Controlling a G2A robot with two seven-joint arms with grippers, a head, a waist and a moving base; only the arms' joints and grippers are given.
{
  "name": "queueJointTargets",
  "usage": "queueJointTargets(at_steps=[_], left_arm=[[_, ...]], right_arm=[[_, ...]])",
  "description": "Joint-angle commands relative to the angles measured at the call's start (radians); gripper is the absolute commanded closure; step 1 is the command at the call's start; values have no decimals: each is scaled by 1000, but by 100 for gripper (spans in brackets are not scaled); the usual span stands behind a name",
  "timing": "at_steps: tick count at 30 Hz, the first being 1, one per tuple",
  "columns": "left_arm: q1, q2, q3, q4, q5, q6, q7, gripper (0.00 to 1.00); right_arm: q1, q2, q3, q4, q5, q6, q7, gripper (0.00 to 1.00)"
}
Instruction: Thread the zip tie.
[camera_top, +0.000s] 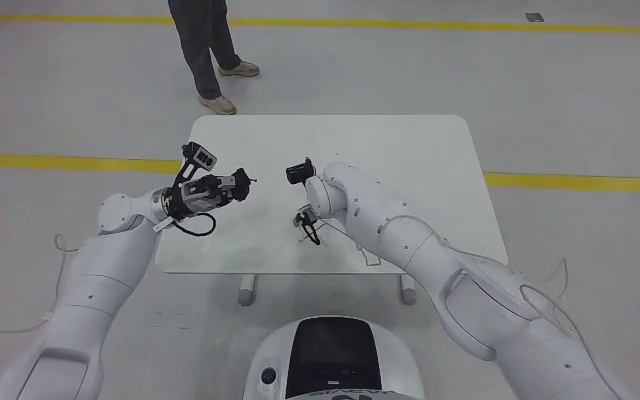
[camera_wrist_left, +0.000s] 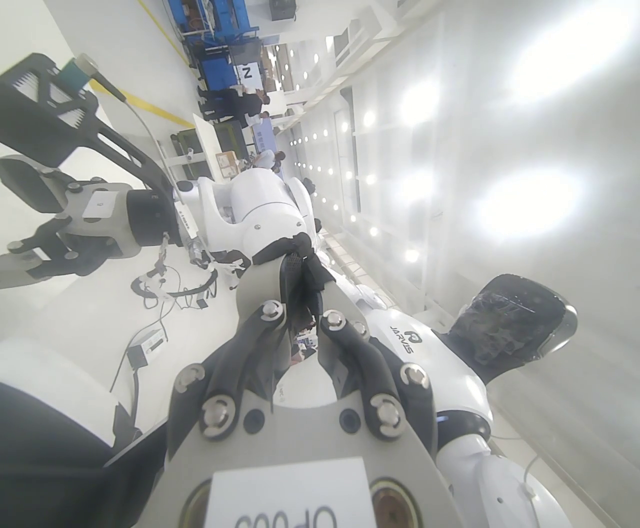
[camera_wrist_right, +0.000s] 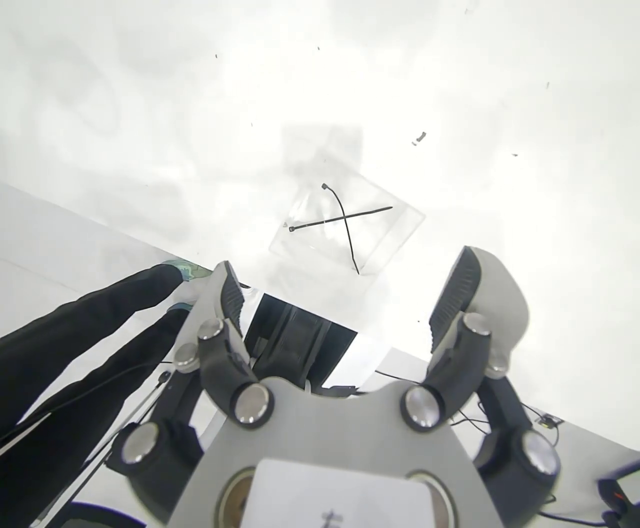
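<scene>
On the table (camera_top: 400, 150), a clear bag (camera_wrist_right: 387, 235) lies flat close to the edge nearest the robot. Inside the bag, two black zip ties (camera_wrist_right: 345, 220) lie crossed in an X. One is nearly straight and the other is slightly curved. Each has a small head at one end. Neither gripper touches the bag.

The right gripper (camera_wrist_right: 345, 262) has its fingers spread wide, with nothing between the ribbed pads (camera_wrist_right: 450, 285). It hangs above the table, with the bag ahead of it in its own wrist view. In the top view it sits over the middle of the table.

The left gripper (camera_wrist_left: 298, 262) has its fingers pressed together at the tips. A bunch of black material (camera_wrist_left: 305, 248) sits at those tips. Whether this is a zip tie or part of the fingers cannot be determined. In the top view this gripper is held above the left part of the table and points toward the right gripper. The two grippers are near each other but apart. The left wrist view shows the right gripper farther off, fingers apart.

A few small dark specks (camera_wrist_right: 419, 136) lie on the table beyond the bag.
</scene>
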Motion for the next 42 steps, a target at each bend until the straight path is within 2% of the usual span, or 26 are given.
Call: queueJointTargets(at_steps=[1, 4, 14, 17, 20, 21, 24, 25, 31, 42], left_arm=[[9, 0, 0, -14, 12, 4, 33, 100], [28, 7, -24, -15, 23, 5, 35, 100], [95, 36, -128, -3, 21, 1, -1, 100], [111, 42, -141, -28, 31, 0, -1, 100], [112, 43, -142, -32, 35, 0, -1, 100], [112, 43, -142, -32, 35, 0, -1, 100], [112, 43, -142, -32, 35, 0, -1, 100], [112, 43, -142, -32, 35, 0, -1, 100], [112, 43, -142, -32, 35, 0, -1, 100], [112, 43, -142, -32, 35, 0, -1, 100]], right_arm=[[-10, 1, 2, 0, 0, -9, -20, 0], [-19, 2, 14, 2, 2, -30, -27, 0], [-21, -16, 18, 17, -21, -40, -12, 0], [-19, -27, 17, 38, -20, -44, -19, 0], [-21, -40, 19, 68, -9, -56, -47, 0], [-21, -44, 20, 80, -6, -61, -58, 4], [-19, -61, 18, 121, 1, -66, -87, 47], [-18, -66, 17, 134, 2, -66, -93, 51], [-9, -104, 10, 220, 11, -75, -133, 61], [14, -165, 4, 359, 19, -97, -176, 68]])
